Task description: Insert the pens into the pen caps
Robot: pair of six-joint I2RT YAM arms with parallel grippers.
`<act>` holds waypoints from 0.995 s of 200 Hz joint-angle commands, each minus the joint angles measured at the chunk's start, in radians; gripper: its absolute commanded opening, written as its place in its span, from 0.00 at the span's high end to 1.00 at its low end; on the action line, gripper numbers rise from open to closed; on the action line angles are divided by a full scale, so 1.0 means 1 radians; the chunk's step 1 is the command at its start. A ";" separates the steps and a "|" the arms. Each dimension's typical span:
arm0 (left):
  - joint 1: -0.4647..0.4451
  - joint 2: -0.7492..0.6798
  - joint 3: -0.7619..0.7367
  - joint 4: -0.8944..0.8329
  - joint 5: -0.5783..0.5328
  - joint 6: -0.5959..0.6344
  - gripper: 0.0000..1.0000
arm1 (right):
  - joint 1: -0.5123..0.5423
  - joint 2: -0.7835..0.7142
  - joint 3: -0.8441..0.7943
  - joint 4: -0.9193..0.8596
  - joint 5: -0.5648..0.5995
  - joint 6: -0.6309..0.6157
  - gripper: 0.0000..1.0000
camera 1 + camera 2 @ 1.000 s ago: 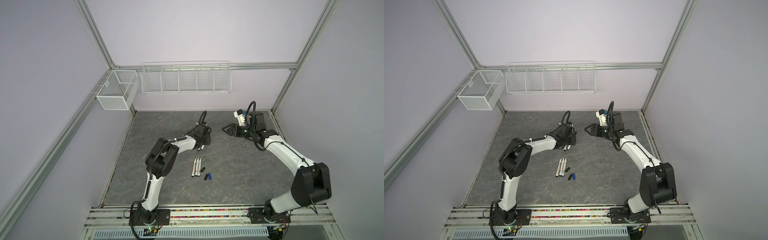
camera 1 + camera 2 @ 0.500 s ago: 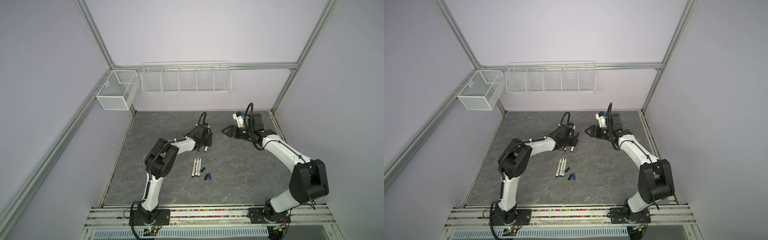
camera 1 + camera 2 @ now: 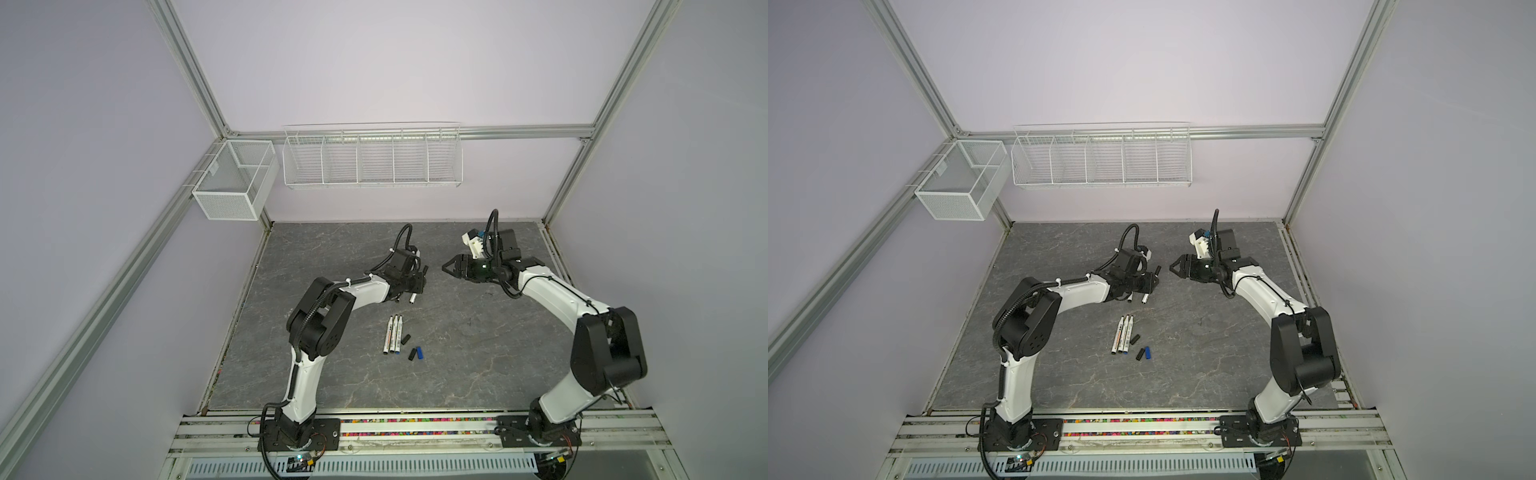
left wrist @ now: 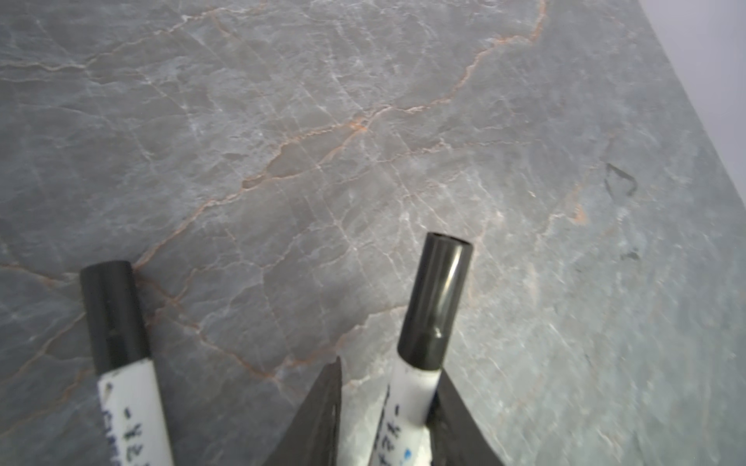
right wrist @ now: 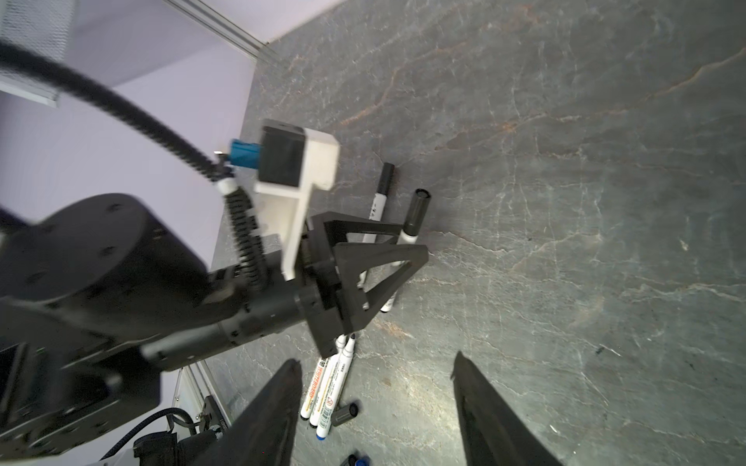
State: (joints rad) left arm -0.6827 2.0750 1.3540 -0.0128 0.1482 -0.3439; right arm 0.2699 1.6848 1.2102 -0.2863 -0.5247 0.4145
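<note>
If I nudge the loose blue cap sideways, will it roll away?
Likely: the blue cap is a short round cylinder lying on its side on the flat tabletop, so a sideways push should roll it. It looks small and light, so it may also skid. The black cap close beside it might block one direction.

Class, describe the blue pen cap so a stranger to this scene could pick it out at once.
On the grey marbled table, find three uncapped pens lying side by side near its middle. Toward the right arm's side of their near ends lie three short caps. The blue cap is the outermost, beside a black cap, and the only blue one.
</note>
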 commanded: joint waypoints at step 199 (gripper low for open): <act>0.002 -0.075 -0.041 0.118 0.141 -0.024 0.64 | 0.072 0.360 0.245 0.068 -0.080 0.068 0.77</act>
State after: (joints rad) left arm -0.6827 2.0312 1.3201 0.0711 0.2684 -0.3595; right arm 0.3321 2.0327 1.4460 -0.2375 -0.5835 0.4755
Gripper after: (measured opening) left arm 0.357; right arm 0.254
